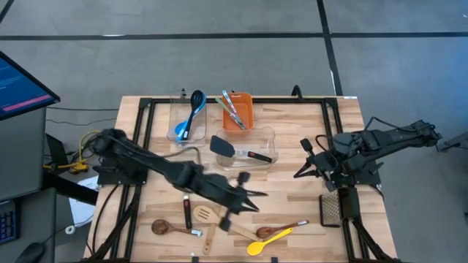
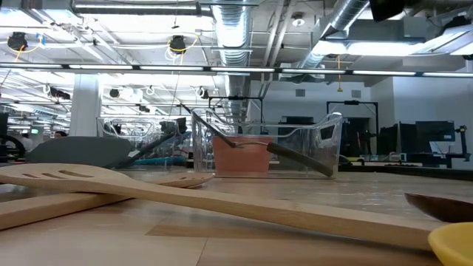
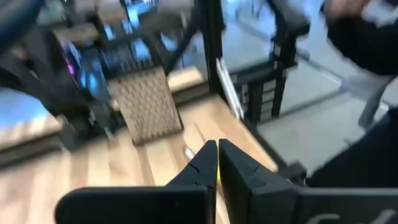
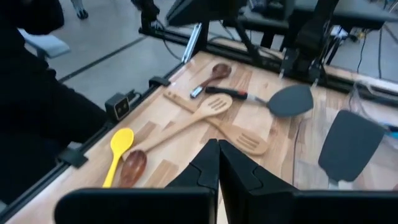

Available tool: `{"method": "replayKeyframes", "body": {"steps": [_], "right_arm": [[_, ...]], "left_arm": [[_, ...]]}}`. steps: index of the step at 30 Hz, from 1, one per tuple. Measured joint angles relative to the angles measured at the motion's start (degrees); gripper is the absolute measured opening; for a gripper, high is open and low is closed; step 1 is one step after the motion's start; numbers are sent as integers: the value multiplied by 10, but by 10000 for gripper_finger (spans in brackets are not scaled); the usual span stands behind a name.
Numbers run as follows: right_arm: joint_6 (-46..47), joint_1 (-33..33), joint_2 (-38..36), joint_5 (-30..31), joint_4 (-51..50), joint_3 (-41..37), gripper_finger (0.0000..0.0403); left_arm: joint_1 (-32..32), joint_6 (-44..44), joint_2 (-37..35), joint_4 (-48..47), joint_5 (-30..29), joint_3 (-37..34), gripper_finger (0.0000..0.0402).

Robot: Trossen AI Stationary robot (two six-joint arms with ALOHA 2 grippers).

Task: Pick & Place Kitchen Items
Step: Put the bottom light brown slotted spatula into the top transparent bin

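Your left hand (image 1: 257, 195) is hovering over the front middle of the worktop (image 1: 292, 146), its fingers pressed shut on nothing; in its own wrist view the two dark fingers (image 3: 205, 163) are meeting tip to tip. Your right hand (image 1: 301, 172) is waiting at the right side of the worktop, also closed and holding nothing.

Most of the loose utensils are lying along the front edge, below your left hand. A dark wooden spoon (image 1: 162, 227) is sitting farthest left, with a slotted wooden spatula (image 1: 205, 215) just beside it and crossing another wooden handle. A yellow spoon (image 1: 265, 244) is lying at the front, touching a brown spoon (image 1: 269, 232) that is angling away toward the right. In the right wrist view you are seeing the same group: the yellow spoon (image 4: 118, 147), the slotted wooden spatula (image 4: 214, 106), and a black turner (image 4: 291, 100) beyond them.

Toward the back, a black utensil and a blue one (image 1: 194, 109) are standing in the left clear tub (image 1: 175, 117). A black turner (image 1: 224, 147) is leaning in the middle clear tub (image 1: 267, 139). The orange bin (image 1: 244, 117) is holding a few more handles; you cannot tell exactly what they are.

A perforated brown panel (image 1: 331, 208) is lying at the right front of the worktop, near the right arm's base. A monitor (image 1: 18, 84) is showing off the left side.
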Motion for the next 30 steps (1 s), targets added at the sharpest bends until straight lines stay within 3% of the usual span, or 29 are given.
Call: {"method": "replayKeyframes", "body": {"steps": [7,13,22,30], "right_arm": [[5,1,0,0,-25,0,0],[31,1,0,-1,-31,0,0],[60,1,2,-1,-38,0,0],[65,1,2,-1,-49,0,0]], "left_arm": [[-12,-36,115,-81,2,133,3],[-14,-72,162,-169,8,215,3],[-25,-87,164,-386,9,218,3],[-42,-92,153,-403,19,158,3]]}}
